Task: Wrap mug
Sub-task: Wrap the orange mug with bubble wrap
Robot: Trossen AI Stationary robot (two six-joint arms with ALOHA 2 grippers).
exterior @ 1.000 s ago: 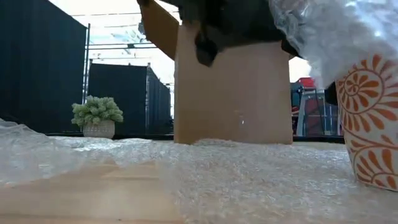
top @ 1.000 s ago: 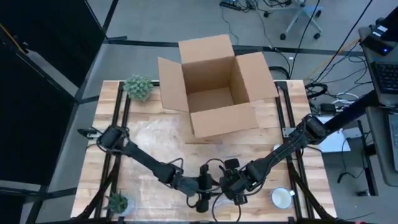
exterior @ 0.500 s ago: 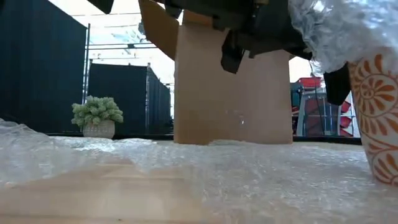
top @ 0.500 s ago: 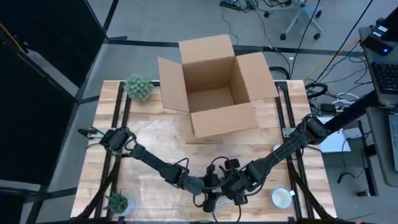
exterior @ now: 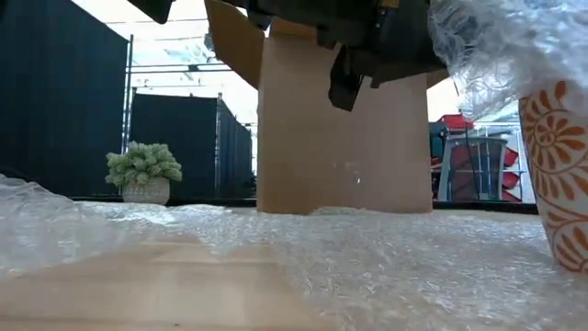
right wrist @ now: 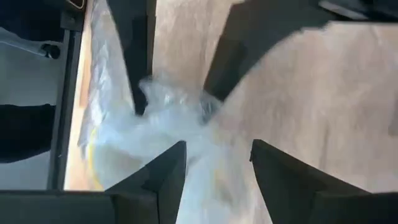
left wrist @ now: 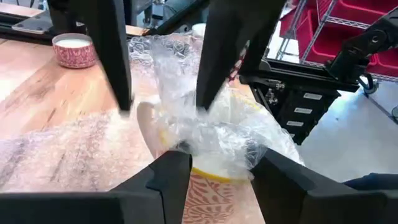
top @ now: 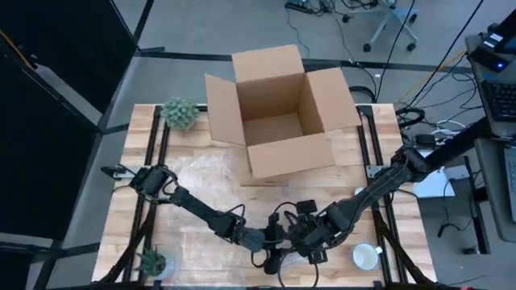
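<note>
At the desk's (top: 193,181) near edge, the upright mug (exterior: 560,175) stands on bubble wrap (exterior: 367,257). Left tool (left wrist: 211,165) and right tool (right wrist: 211,158), both spread, meet directly above it, bunched wrap between their fingers.

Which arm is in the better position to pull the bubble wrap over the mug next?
Probably the left: its pincer sits astride the bubble wrap bunched on the mug. The right pincer meets the same bunch.
</note>
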